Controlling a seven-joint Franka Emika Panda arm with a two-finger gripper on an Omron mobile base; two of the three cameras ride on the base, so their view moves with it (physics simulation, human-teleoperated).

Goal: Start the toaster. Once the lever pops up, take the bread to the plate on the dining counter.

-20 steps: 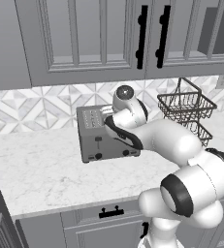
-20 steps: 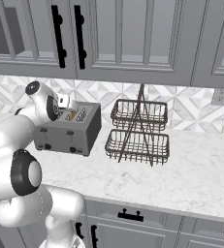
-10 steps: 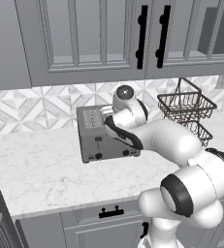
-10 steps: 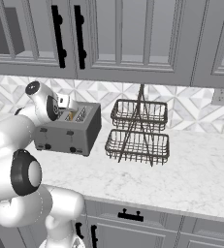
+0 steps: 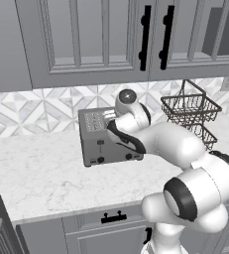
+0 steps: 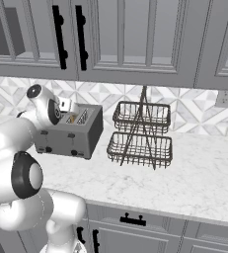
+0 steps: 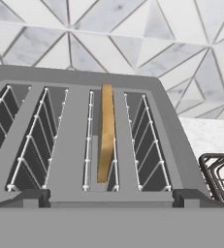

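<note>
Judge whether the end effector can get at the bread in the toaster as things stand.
Probably yes. The open end effector hangs just above the toaster, and the bread stands on edge in a slot with nothing over it. It sits low between the wire guides, so grip room is tight.

Grey toaster (image 5: 108,140) and golden-tan bread (image 7: 105,133) on a white marble surface (image 5: 41,176).

The toaster is showing grey metal sides with dark levers and black knobs on its front, and pale wire guards inside dark slots. The bread is showing golden-tan on its edge. The surface is white with faint grey veins. The wall tiles (image 7: 133,38) are showing a pattern of white and grey triangles. The cabinets (image 6: 135,39) are grey with black handles. The wire basket stand (image 6: 141,134) is dark.
</note>
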